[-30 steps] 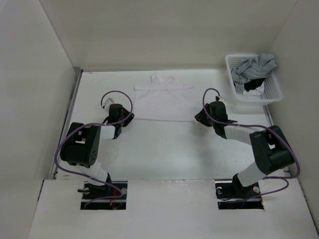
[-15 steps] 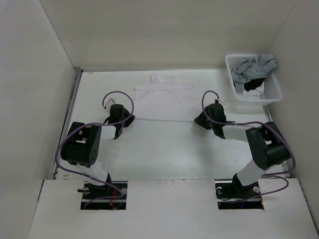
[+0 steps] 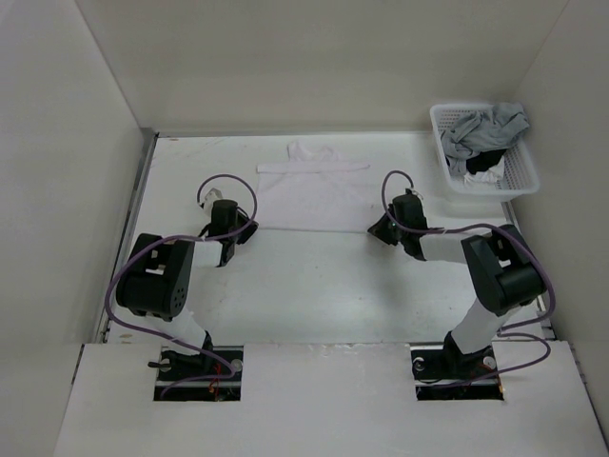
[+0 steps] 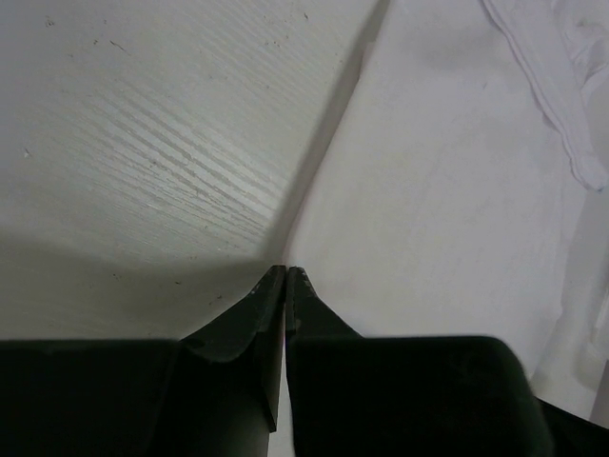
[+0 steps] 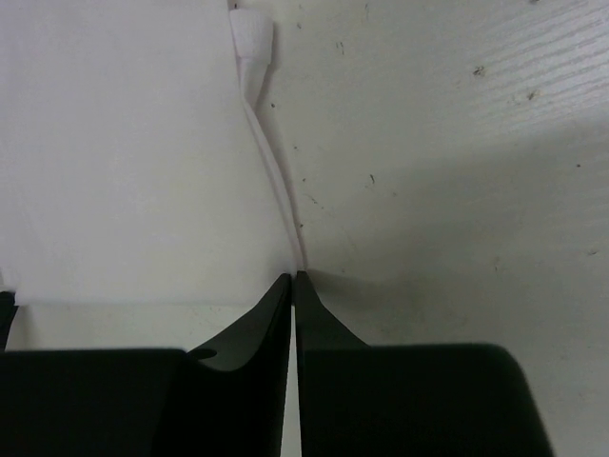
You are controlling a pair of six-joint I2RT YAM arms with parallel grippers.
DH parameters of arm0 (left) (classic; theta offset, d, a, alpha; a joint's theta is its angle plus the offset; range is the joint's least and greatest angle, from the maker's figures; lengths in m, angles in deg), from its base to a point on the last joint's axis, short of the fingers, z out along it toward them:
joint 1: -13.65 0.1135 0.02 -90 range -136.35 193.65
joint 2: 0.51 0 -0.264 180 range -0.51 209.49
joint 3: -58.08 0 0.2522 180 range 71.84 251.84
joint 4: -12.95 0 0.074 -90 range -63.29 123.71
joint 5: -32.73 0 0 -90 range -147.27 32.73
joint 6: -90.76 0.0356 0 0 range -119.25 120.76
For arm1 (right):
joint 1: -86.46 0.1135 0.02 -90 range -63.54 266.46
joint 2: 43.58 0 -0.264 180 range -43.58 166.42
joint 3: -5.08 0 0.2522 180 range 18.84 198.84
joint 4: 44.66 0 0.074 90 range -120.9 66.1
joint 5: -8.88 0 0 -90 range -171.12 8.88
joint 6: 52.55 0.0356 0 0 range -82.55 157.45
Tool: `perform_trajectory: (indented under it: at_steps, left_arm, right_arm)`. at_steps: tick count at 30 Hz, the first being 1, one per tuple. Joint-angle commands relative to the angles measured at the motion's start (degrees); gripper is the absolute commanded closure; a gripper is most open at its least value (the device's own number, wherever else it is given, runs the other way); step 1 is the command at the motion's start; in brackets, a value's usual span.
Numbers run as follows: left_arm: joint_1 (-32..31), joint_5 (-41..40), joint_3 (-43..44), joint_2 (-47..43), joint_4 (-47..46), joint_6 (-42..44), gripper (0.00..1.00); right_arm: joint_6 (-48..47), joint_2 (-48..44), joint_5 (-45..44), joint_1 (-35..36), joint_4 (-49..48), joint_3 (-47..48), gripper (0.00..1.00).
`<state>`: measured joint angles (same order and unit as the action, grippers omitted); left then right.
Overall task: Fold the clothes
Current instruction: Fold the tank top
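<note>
The left gripper (image 4: 286, 269) is found with its fingers pressed together, the tips meeting on the left edge of the white garment (image 3: 314, 195). The right gripper (image 5: 294, 276) is likewise closed, and the garment's hemmed right edge runs straight into its tips. Each is judged to be pinching a near corner of the cloth.

The garment is laid flat on the table (image 3: 314, 286), well to the left of the white basket (image 3: 436, 124), with its shoulder straps (image 3: 312, 150) at the end level with the basket. The right gripper is placed nearer the basket than the left.

Risks noted:
- Only a thin margin of cloth appears to be caught, so a corner could be lost on lifting.
- One layer alone may be held, and the lower layer would then be left behind.
- If the arms are not moved evenly, a skewed fold is to be expected.

Not verified:
- The amount of cloth between the pads is hidden by the fingers themselves.
- The near hem is faint against the white table from above.
- A small white tab (image 5: 252, 38) cannot be identified.
- The grey garment (image 3: 485, 126) and black garment (image 3: 481, 162) in the basket are partly buried.
</note>
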<state>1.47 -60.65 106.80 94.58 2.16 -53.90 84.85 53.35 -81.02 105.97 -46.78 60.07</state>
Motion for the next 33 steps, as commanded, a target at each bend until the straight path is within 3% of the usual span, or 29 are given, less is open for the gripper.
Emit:
perform_trajectory:
  at_steps: [1, 4, 7, 12, 16, 21, 24, 26, 29, 33]
  left_arm:
    - [-0.42, -0.67, -0.94, -3.93, -1.55, 0.86, 1.0]
    - [-0.6, -0.49, -2.0, -10.76, -0.5, 2.0, 1.0]
    - [-0.69, -0.67, -2.62, -22.72, 6.25, 4.02, 1.0]
    - [-3.23, -3.64, 1.5, -49.86, 27.23, 9.47, 1.0]
    - [-6.39, -6.72, 9.84, -65.35, 43.94, 11.15, 1.0]
    - [-9.56, -8.84, 18.82, -75.12, 58.64, 10.1, 1.0]
    - [-8.95, -8.49, 18.22, -77.07, 61.73, 9.39, 1.0]
    - [-8.25, -8.23, 15.07, -77.33, 61.39, 8.87, 1.0]
    - [-7.63, -8.66, 8.92, -75.15, 57.45, 8.78, 1.0]
    - [-5.71, -9.02, 2.4, -64.45, 44.9, 8.6, 1.0]
  right_arm:
    - [0.94, -0.5, 0.78, 0.49, -3.62, 0.61, 0.96]
    - [0.33, -7.86, -0.62, 1.45, -6.71, -2.99, 0.99]
    - [-1.86, -20.67, -3.25, 3.38, -2.17, -6.16, 0.99]
    - [-5.64, -49.41, -10.8, 10.75, 19.35, -5.38, 0.99]
    - [-5.92, -64.55, -18.36, 20.41, 37.2, 1.73, 0.99]
    - [-0.74, -71.69, -32.94, 40.18, 51.81, 9.65, 0.99]
    - [2.87, -71.44, -42.52, 53.27, 54.99, 10.71, 0.98]
    - [3.32, -69.17, -46.49, 58.12, 54.82, 10.62, 0.98]
    - [0.7, -63.63, -44.85, 53.34, 51.49, 10.01, 0.97]
    - [-7.75, -53.19, -24.25, 30.09, 34.04, 4.4, 0.98]
